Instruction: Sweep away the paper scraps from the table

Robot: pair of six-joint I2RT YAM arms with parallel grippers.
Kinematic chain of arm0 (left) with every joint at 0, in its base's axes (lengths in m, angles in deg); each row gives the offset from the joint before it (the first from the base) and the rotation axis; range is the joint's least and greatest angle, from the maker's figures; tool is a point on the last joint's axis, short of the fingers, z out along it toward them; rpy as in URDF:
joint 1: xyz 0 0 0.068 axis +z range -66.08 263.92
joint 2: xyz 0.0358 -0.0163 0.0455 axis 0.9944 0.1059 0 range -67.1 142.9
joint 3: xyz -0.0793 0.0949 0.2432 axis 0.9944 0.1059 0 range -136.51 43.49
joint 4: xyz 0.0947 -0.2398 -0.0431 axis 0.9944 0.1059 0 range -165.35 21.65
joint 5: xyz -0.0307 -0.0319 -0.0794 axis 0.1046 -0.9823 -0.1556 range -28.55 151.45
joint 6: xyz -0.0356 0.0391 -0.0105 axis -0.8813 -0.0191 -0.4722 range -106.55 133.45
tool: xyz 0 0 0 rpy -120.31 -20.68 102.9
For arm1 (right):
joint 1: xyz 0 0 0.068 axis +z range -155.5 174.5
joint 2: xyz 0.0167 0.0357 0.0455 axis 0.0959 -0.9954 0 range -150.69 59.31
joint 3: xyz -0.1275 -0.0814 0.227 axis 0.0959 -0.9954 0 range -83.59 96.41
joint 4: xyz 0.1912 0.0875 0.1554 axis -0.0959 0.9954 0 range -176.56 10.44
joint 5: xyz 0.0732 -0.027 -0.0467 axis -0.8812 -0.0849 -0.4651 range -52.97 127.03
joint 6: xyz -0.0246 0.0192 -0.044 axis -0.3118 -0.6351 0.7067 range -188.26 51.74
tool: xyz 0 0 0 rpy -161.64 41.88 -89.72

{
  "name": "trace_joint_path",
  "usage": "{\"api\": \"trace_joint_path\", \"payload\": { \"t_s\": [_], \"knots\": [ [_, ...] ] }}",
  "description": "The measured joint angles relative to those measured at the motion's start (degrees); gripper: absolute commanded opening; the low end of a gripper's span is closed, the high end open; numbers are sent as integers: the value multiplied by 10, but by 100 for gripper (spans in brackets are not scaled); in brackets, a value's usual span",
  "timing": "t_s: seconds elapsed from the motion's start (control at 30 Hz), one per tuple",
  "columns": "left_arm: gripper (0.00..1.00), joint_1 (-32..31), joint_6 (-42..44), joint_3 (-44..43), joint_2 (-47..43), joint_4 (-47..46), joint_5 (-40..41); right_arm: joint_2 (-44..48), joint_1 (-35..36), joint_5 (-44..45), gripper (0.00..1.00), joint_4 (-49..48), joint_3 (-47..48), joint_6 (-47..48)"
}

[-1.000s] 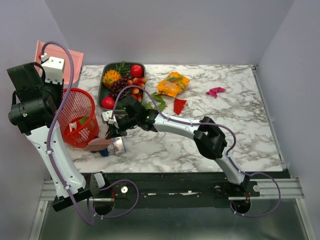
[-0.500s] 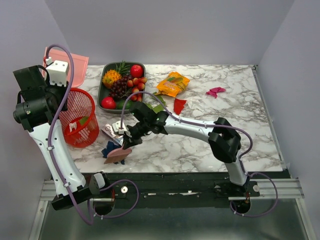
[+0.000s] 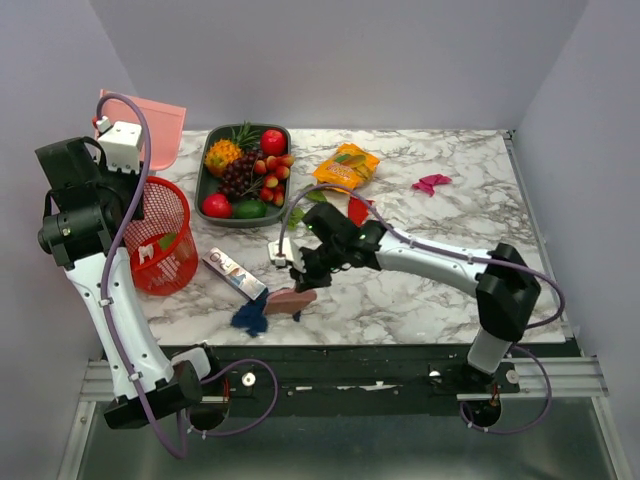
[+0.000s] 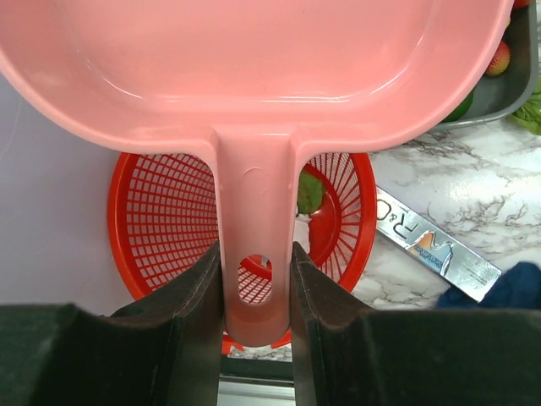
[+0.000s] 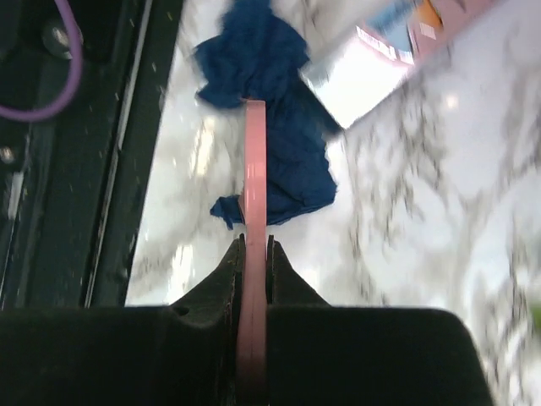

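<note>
White tubular links and bulky black joint housings on left arm [image 3: 108, 308], left of frame; same livery on right arm [image 3: 440, 262], lower right. Lilac cables [image 3: 122, 97] looped along both. Matte black, tapered fingers [image 4: 194, 296] on left gripper [image 4: 256, 254].

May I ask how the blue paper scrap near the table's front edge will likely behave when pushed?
The blue paper scrap looks thin and crumpled, so probably light and floppy. On the glossy table it should slide readily, though it may slip under the pink sweeper. Lying by the front edge, it could fall off.
</note>
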Motion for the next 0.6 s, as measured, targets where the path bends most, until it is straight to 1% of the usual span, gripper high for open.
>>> {"api": "trace_joint_path", "payload": {
  "t_s": [0.2, 0.3, 0.43, 0.6],
  "knots": [
    [0, -21, -11, 46, -21, -49, -7, 120, -73, 56, 1, 88, -87, 35],
    [0, -31, -23, 53, -21, -75, -9, 172, -101, 68, 1, 143, -93, 52],
    [0, -39, -38, 56, -21, -104, -16, 195, -105, 45, 0, 175, -56, 47],
    [0, -51, -45, 60, -22, -120, -29, 161, -104, 9, 1, 137, 18, -34]
  ]
}}
